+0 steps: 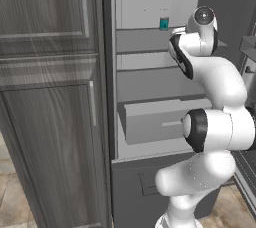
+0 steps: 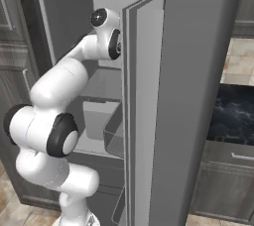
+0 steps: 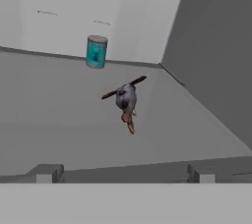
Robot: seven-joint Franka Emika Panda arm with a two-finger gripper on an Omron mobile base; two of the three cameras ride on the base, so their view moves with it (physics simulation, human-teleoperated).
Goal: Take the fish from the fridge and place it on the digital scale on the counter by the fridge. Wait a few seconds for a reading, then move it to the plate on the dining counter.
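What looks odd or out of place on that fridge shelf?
The fish looks odd: it seems to stand on its narrow end mid-shelf rather than lying flat, fins sticking out sideways. The teal can stands upright at the back wall, apart from it. Nothing is spilled.

- White arm point(image 1: 215, 122) rises folded from the base, elbow bent, forearm reaching up and forward
- Gripper point(image 3: 123, 173) held level, jaws spread wide, nothing between the two dark fingertips point(image 3: 47, 173)
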